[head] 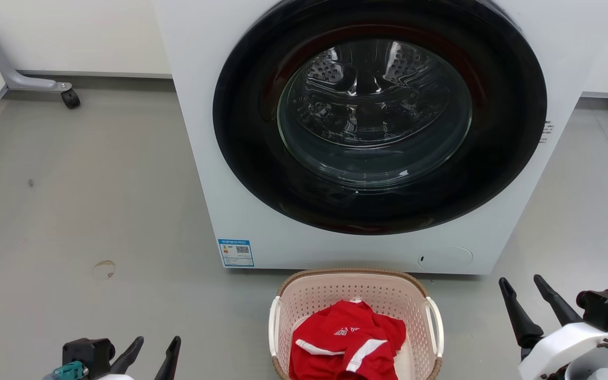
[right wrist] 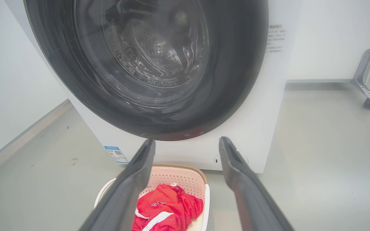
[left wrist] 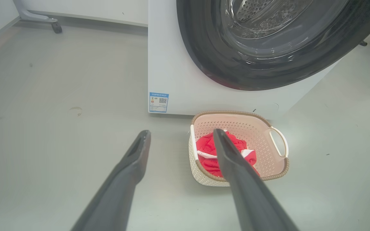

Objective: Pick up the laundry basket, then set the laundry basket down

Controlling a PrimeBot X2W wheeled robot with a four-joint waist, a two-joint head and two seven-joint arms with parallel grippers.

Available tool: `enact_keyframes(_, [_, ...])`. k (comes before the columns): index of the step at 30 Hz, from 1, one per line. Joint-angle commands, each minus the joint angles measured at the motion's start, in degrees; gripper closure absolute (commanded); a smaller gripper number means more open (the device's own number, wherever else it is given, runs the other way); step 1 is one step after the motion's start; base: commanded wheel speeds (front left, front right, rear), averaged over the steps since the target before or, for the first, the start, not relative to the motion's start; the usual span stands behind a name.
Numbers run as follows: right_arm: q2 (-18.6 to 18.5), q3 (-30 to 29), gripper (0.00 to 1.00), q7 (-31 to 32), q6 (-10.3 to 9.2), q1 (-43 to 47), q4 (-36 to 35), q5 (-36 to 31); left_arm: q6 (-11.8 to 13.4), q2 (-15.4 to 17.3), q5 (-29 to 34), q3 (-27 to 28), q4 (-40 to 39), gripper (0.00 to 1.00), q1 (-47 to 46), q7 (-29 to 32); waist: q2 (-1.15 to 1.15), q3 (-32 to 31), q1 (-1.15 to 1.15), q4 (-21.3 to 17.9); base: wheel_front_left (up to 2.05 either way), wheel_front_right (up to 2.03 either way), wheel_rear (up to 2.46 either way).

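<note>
Bottom centre, the cream perforated plastic laundry basket [head: 346,295] looks light, stiff, best taken by its 2 white handles [head: 273,322]; left gripper [head: 158,342] and right gripper [head: 521,281] gape empty.

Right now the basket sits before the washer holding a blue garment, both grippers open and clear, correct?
Not blue: the head view shows the garment in the laundry basket is red. It sits before the washer; left gripper and right gripper are open, clear.
</note>
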Motion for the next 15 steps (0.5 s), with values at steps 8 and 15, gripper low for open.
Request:
enact_keyframes(8, [-1.00,0.57,0.00,0.08,-0.16,-0.75,-1.51,-0.89,0.32,1.84,-0.01,2.23,-1.33,0.00,-3.41,-0.17,0.00,0.01,0.00,0.13,0.00,0.00,0.00])
enact_keyframes(15, [-1.03,0.62,0.00,0.13,-0.16,-0.74,-1.64,-0.93,0.33,2.00,0.11,2.10,-1.47,0.00,-3.55,-0.16,0.00,0.03,0.00,0.15,0.00,0.00,0.00])
